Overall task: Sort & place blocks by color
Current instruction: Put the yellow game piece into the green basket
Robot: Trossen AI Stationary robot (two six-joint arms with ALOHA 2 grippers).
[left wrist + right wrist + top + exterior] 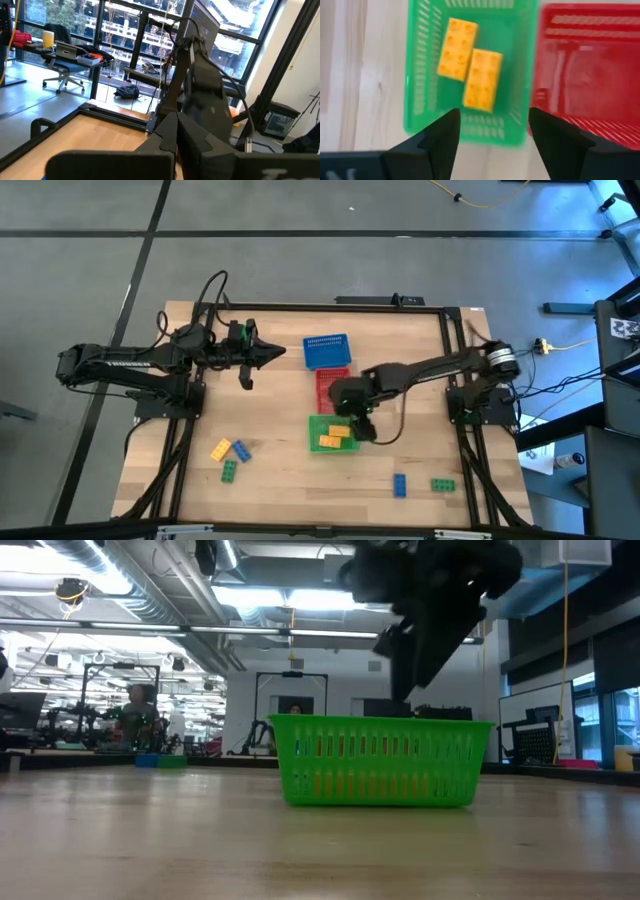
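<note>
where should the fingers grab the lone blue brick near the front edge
Judging by the high view, take the small blue studded plastic brick across its two long sides, coming straight down from above: it lies flat on the wooden table, apart from the green brick beside it.

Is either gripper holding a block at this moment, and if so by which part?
The right gripper holds nothing: its fingers are spread apart above the green basket, where two yellow blocks lie. The left gripper, shut, holds nothing either.

bare wood around loose blocks [231,453], right arm's jaws parted over green basket [316,423]
</note>
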